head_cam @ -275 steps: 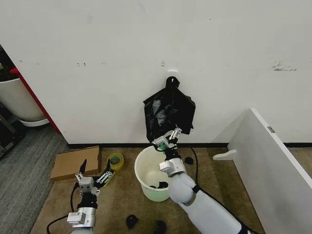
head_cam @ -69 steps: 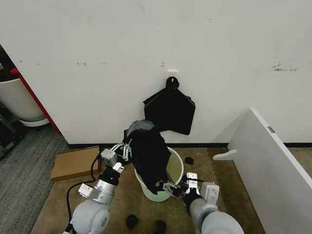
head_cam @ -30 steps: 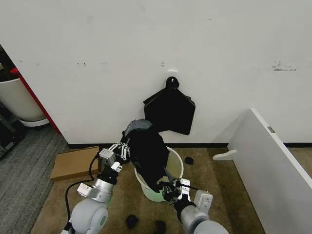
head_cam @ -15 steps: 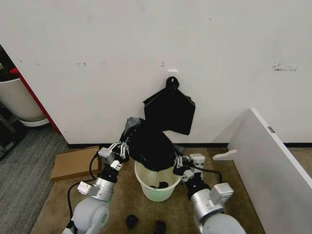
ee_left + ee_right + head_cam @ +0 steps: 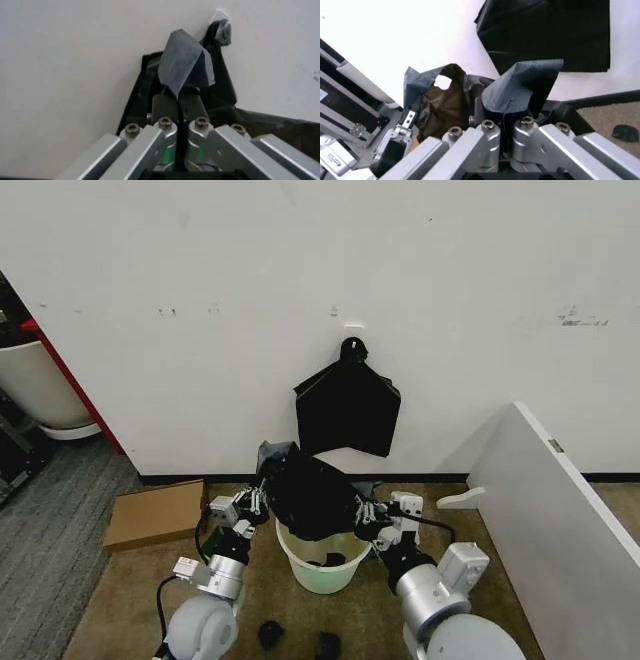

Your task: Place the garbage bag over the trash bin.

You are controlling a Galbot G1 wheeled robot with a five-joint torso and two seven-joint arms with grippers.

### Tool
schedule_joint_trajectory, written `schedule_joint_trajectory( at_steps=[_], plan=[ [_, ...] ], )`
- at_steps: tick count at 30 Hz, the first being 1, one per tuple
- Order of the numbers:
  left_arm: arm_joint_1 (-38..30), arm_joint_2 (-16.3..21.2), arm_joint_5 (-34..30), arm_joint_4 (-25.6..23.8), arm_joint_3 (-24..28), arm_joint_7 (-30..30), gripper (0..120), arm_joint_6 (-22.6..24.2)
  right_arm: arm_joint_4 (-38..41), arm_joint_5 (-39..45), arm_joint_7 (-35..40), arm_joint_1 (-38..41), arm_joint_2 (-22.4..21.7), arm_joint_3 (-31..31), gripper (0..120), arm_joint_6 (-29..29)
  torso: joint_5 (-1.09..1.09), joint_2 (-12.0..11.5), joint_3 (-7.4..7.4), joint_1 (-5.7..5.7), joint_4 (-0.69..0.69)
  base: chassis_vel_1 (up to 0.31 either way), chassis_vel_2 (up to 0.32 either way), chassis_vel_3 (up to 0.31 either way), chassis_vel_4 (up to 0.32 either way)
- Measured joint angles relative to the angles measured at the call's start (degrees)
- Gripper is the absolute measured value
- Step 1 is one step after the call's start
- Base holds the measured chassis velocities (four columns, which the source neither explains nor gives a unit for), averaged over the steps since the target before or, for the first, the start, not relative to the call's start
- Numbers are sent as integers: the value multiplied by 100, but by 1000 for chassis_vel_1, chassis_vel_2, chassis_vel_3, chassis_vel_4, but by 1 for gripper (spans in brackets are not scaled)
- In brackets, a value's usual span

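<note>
Raised since earlier, the garbage bag (image 5: pixel 310 502) sags limp over the trash bin (image 5: pixel 312 568), each tool, left tool (image 5: pixel 256 502) and right tool (image 5: pixel 364 515), pinching its thin edge

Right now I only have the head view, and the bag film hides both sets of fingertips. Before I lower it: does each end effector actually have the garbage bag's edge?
Observer: In the left wrist view, the left end effector is shut on a flap of the garbage bag. The flap sticks out past the fingertips.
Operator: And the right one?
Observer: In the right wrist view, the right end effector is shut on a folded edge, and film pokes out beyond its fingertips too.
Operator: Is the mouth open between them?
Observer: The right wrist view shows a hollow in the film between the two end effectors. I cannot tell how wide it gapes.
</note>
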Motion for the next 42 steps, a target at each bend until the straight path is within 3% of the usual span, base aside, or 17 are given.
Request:
schedule_joint_trajectory(
  at_steps=[16,20,26,28,31,42],
  plan=[
    [302,-141,-1114,-78,68,94,0,447,-733,559,120,361,197,-22,0,23,0,0,0,0,0,0,0,0,0],
    [378,-172,-1253,24,87,680,0,428,-910,485,-191,436,206,42,0,327,-1,0,0,0,0,0,0,0,0],
    [414,-162,-1721,256,58,2108,0,342,-1063,249,-673,398,187,62,0,846,-1,0,0,1,0,0,0,0,0],
    [414,-161,-1754,267,49,2196,0,336,-1068,237,-697,388,186,60,0,870,-1,0,0,1,0,0,0,0,0],
    [391,-143,-2078,345,-39,3002,0,315,-1178,51,-945,321,185,44,0,1196,-1,0,0,1,0,0,0,0,0],
    [110,-236,-2504,860,-94,4189,0,395,-1468,-190,-1051,349,242,23,0,1361,0,0,0,1,0,0,0,0,0]
  ],
)
